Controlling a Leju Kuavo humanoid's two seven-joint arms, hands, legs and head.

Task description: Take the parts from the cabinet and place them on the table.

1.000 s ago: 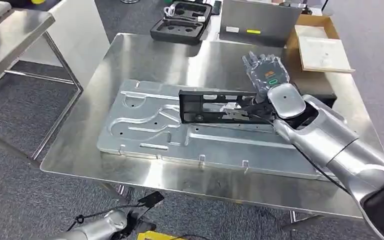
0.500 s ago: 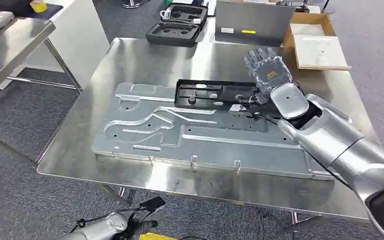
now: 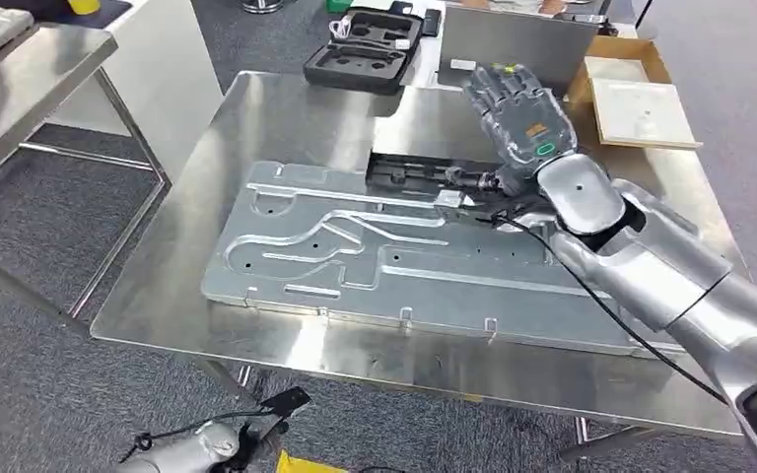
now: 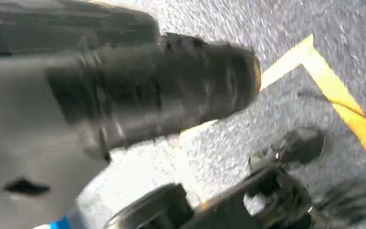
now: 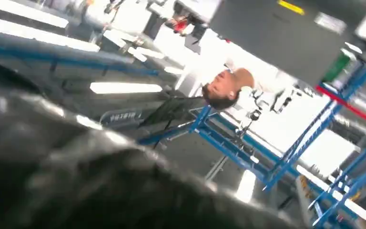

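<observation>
1. At the lower edge of the head view the left hand hangs below the table edge over grey carpet; it is too small and blurred there, and too smeared in the left wrist view, to tell how its fingers lie.
2. A steel table spans the middle of the head view, with a second steel table well apart at the far left.
3. A large stamped metal panel lies flat on the steel table, its ribs and holes facing up.
4. A black tray part lies on the far edge of the stamped metal panel, flat or nearly so.
5. The right hand is raised above the right end of the black tray part, back of the hand toward the camera, fingers extended and slightly apart, holding nothing.
6. Beyond the table sit a black foam-lined case, a grey upright box and an open cardboard box.
7. The right wrist view shows a person among blue racking, blurred.
</observation>
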